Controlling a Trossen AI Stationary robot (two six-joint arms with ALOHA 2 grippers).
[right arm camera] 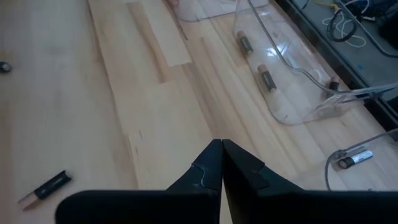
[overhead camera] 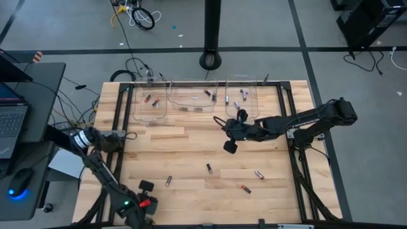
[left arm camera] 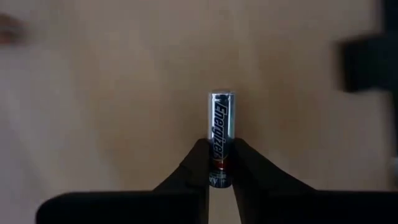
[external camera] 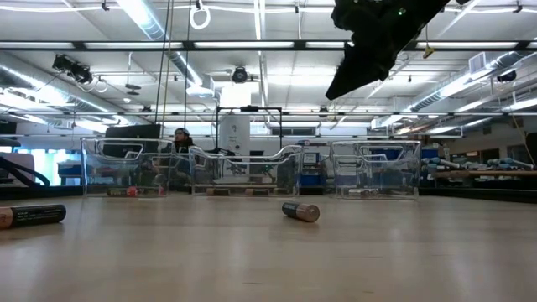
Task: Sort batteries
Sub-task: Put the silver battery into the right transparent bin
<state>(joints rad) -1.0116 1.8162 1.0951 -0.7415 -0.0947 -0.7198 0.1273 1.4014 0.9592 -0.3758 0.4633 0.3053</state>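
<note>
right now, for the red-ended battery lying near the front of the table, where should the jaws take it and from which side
Take the red-ended battery at mid-barrel, coming straight down from above, with the jaws set across its long axis. It lies flat and slanted on the bare wooden table, so its round sides are free. The silver battery nearby lies apart, which leaves room.

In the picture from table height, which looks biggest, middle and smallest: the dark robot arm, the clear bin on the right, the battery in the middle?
1. Robot arm
2. Right bin
3. Middle battery
Nearness to the camera may skew this.
</note>
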